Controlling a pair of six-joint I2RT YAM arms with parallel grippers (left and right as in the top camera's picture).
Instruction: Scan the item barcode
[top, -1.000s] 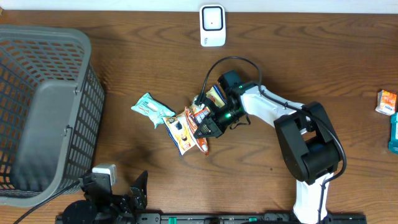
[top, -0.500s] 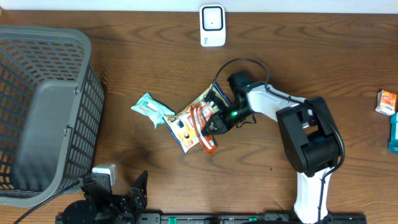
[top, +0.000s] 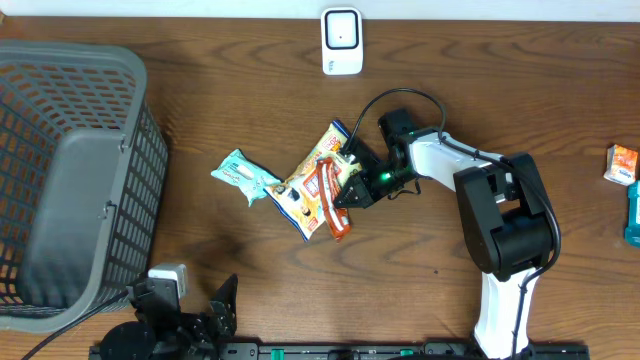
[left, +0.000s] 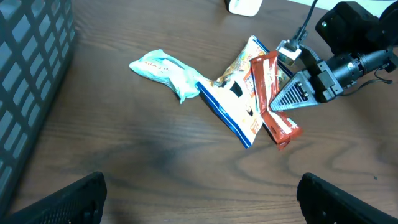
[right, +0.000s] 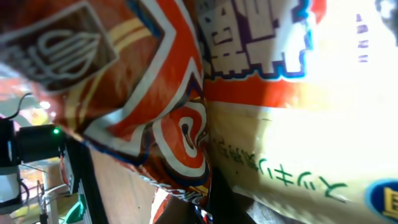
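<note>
Dark wood-grain table (top: 220, 90) fills the overhead view, with a grey mesh basket (top: 60, 120) at the left edge and a white scanner (top: 341, 40) at the far edge. Close up from the right wrist, the yellow packet (right: 311, 155) shows green Japanese characters and purple block lettering – turned sideways and too near to read – while the red-orange packet (right: 124, 81) carries a brown emblem with a pale outline drawing. No brand name can be made out. That red-orange packet lies mid-table, overlapping the yellow one, below and well apart from the scanner. The right gripper (top: 345, 193) is clenched on its right edge; whether the yellow packet is also pinched, I cannot tell. A teal packet (top: 243, 177) rests just left. The left gripper (left: 202, 196) is spread wide – holding nothing.
</note>
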